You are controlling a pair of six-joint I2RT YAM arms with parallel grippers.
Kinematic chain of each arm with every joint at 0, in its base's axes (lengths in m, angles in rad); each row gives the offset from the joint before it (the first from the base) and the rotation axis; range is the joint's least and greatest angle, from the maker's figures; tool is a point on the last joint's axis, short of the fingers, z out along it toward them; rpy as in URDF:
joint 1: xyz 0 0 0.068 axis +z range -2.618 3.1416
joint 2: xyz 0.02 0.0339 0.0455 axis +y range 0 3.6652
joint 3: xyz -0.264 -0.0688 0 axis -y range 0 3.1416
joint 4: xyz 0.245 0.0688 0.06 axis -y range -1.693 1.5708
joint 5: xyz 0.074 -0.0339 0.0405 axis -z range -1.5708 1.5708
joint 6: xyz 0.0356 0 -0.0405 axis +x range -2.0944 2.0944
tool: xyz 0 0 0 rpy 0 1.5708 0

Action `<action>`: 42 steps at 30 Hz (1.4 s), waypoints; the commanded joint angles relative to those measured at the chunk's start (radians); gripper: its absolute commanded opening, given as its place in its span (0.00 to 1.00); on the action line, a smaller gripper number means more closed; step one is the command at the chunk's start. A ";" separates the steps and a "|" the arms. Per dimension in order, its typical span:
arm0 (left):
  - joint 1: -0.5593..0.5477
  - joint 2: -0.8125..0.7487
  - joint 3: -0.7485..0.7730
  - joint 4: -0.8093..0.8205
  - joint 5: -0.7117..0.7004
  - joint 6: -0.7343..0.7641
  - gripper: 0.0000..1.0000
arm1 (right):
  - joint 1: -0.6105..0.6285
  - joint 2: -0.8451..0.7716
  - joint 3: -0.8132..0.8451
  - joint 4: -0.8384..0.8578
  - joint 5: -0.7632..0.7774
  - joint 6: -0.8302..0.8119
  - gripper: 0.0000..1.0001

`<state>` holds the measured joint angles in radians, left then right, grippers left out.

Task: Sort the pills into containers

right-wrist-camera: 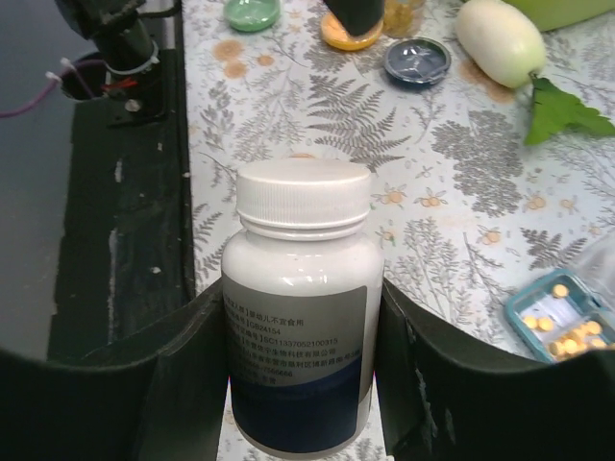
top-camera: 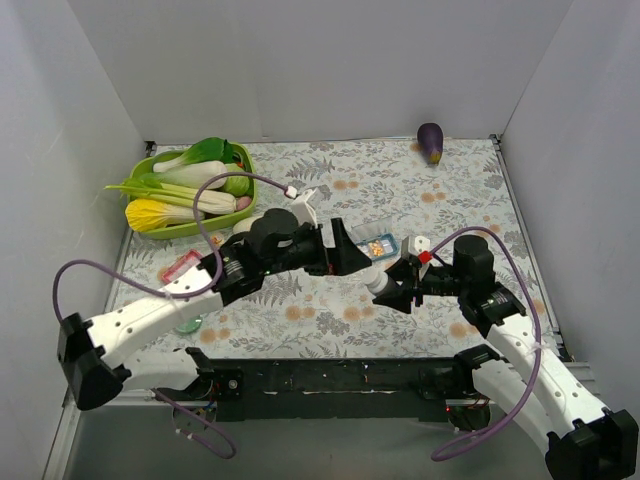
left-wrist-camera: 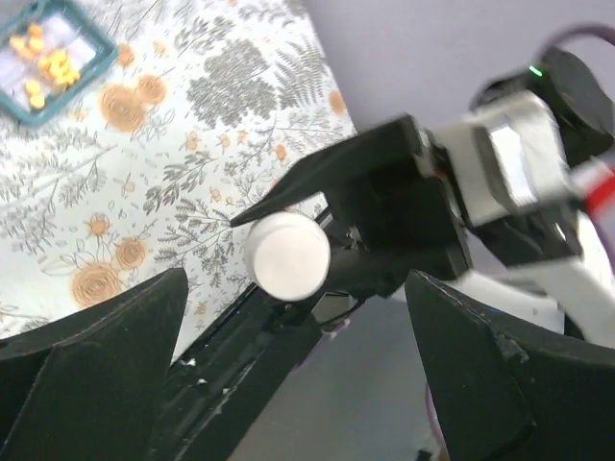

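My right gripper (right-wrist-camera: pixel 303 384) is shut on a white pill bottle (right-wrist-camera: pixel 303 298) with its white cap on and holds it tilted above the table's front middle (top-camera: pixel 378 283). My left gripper (left-wrist-camera: pixel 298 384) is open and empty, and faces the bottle's cap (left-wrist-camera: pixel 286 255) from a short way off. A blue-rimmed tray (top-camera: pixel 378 245) holds several orange-yellow pills (right-wrist-camera: pixel 562 331) just behind both grippers; it also shows in the left wrist view (left-wrist-camera: pixel 48 58). A red-rimmed tray (top-camera: pixel 180 267) and a green dish (top-camera: pixel 188 324) lie at the left. An orange dish (right-wrist-camera: pixel 351 34) and a blue-grey dish (right-wrist-camera: pixel 417 60) show in the right wrist view.
A green basket (top-camera: pixel 160 160) of vegetables stands at the back left. A purple eggplant (top-camera: pixel 430 143) lies at the back right. A white oval vegetable (right-wrist-camera: pixel 500 38) with a green leaf lies near the dishes. Grey walls close in the table on three sides.
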<state>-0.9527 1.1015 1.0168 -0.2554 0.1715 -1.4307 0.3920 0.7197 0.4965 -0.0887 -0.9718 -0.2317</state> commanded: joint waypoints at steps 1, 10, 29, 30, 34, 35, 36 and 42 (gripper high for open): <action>-0.004 0.116 0.068 -0.087 -0.055 -0.281 0.98 | -0.005 -0.003 0.053 -0.085 0.087 -0.152 0.01; -0.026 0.239 0.095 -0.041 -0.029 -0.329 0.79 | -0.005 0.000 0.056 -0.085 0.114 -0.173 0.01; -0.035 0.248 0.002 0.200 0.360 0.200 0.08 | -0.010 0.003 -0.001 0.015 -0.016 0.006 0.01; -0.037 0.241 -0.016 0.212 0.481 0.275 0.12 | -0.013 0.003 -0.019 0.052 -0.048 0.058 0.01; -0.040 0.166 -0.072 0.148 0.689 0.736 0.32 | -0.013 0.009 -0.156 0.457 -0.182 0.514 0.01; -0.040 0.150 -0.081 0.143 0.668 0.789 0.40 | -0.015 0.011 -0.197 0.515 -0.201 0.570 0.01; -0.040 0.137 -0.087 0.134 0.589 0.814 0.45 | -0.016 0.012 -0.214 0.561 -0.206 0.616 0.01; -0.011 -0.050 -0.162 0.381 0.312 0.551 0.98 | -0.025 -0.008 -0.201 0.474 -0.185 0.545 0.01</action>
<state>-0.9848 1.2282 0.8974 -0.0750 0.5907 -0.7860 0.3763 0.7269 0.2665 0.3153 -1.1580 0.2707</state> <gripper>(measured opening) 0.914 0.592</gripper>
